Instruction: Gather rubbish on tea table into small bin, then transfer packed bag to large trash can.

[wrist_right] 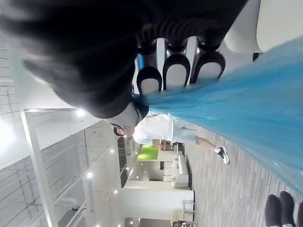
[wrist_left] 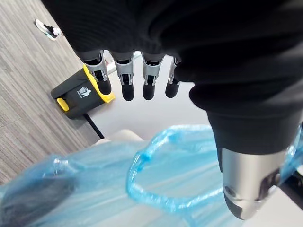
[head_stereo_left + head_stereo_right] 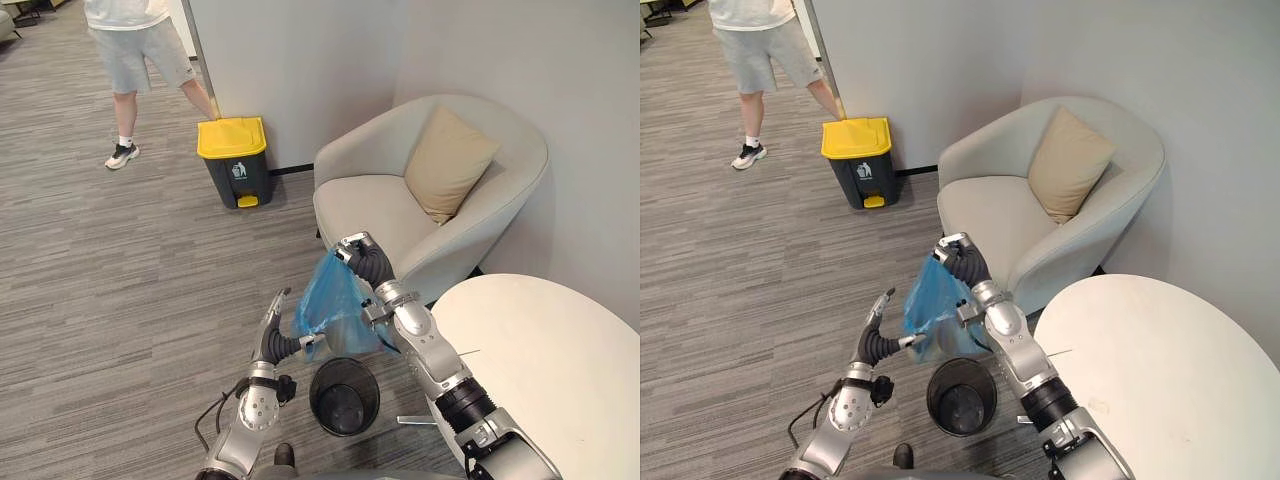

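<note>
Right hand [image 3: 365, 262] is clenched round the gathered neck of the blue bag [image 3: 330, 300] and holds it up, so in the head views the bag hangs free. The small bin [image 3: 344, 396] stands on the floor [image 3: 120, 290] below this hand, with the bag's bottom near its rim. Left hand [image 3: 272, 335] stands beside the bag's lower part, released, fingers straight and pointing forward, thumb reaching toward the plastic. On the right hand's outer side the armchair [image 3: 400, 215] with its tan cushion [image 3: 450, 165] sits close. The curved edge of the round white desk [image 3: 550, 370] runs right beside that arm. Beyond the left hand the carpet lies open as far as the large trash can [image 3: 234, 160], yellow lid shut, against the wall [image 3: 300, 70]. A person [image 3: 135, 55] stands just past it.

Left wrist view adds the straight fingers spread above a loop of the bag's blue rim, with the trash can past the fingertips.

Right wrist view shows the fingers curled down on the plastic, which fans out taut from the grip, the person beyond it.
</note>
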Controlling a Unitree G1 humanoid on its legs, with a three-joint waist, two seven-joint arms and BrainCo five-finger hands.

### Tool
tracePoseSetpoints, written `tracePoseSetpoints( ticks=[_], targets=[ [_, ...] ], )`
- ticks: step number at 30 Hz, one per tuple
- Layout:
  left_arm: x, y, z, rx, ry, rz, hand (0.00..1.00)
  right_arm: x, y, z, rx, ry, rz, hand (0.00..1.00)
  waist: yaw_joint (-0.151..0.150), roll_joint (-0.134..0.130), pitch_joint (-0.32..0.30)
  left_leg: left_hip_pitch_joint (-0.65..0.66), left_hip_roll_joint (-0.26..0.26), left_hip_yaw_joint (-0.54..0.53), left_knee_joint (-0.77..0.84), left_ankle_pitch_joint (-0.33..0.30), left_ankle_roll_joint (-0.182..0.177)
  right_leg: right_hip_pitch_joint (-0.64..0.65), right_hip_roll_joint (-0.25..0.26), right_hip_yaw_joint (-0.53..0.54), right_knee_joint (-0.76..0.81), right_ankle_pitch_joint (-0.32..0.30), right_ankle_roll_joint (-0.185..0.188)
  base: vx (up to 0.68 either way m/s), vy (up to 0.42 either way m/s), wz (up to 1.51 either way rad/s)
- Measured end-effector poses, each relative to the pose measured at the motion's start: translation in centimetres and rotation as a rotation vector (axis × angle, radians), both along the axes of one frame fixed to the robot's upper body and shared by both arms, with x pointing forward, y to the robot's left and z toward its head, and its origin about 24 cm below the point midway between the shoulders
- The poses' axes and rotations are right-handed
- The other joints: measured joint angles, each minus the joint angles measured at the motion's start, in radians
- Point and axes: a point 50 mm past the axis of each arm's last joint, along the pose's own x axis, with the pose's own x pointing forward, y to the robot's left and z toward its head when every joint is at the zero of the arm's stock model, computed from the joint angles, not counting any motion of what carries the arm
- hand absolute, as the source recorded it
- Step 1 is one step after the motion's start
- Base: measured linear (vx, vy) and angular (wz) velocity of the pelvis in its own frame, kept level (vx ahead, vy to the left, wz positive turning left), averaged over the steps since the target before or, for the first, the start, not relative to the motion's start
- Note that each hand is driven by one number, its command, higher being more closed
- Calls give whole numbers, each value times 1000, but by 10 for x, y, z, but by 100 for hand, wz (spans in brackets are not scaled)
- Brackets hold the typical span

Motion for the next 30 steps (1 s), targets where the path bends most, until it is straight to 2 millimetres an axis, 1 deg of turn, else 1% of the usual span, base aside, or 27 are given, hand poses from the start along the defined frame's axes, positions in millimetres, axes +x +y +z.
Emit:
tracePoseSetpoints(
  ticks=[6,12,16,21,25,27,30],
  targets=[
    [0,4,4,-33,-16,39,0,-2,-2,-3,3,8,-5,100,-2,-3,0,0,0,0,3,0,0,0,0,0,1,0,0,0,0,0],
    [-2,4,1,-27,5,28,0,-1,-3,-2,22,11,-9,100,0,-7,0,1,0,1,3,0,0,-2,0,1,5,-2,-2,0,0,0],
    [-5,0,-6,14,42,-15,0,-2,1,0,65,17,9,100,-1,-9,0,2,1,5,3,0,0,-4,0,5,7,-2,-2,1,-3,-2],
    [-11,-4,-20,68,116,-66,0,-5,8,8,101,-10,56,100,-1,-9,0,5,2,11,4,0,0,-6,0,10,12,-2,-2,4,-4,-3],
    [-14,-2,-26,102,146,-93,0,-8,12,20,136,-52,97,100,-1,-10,0,9,3,18,2,0,0,-6,0,16,14,-2,-3,-5,-3,-5],
    [-14,0,-28,139,153,-104,0,-12,20,27,154,-72,143,100,-2,-10,-1,11,3,21,0,-1,-1,-6,0,20,14,-2,-3,-5,-3,-5],
    [-13,-1,-27,157,145,-116,0,-14,23,30,165,-81,182,100,0,-11,-1,11,3,22,-1,-1,-1,-6,-1,21,14,-2,-3,0,0,0]
  ],
)
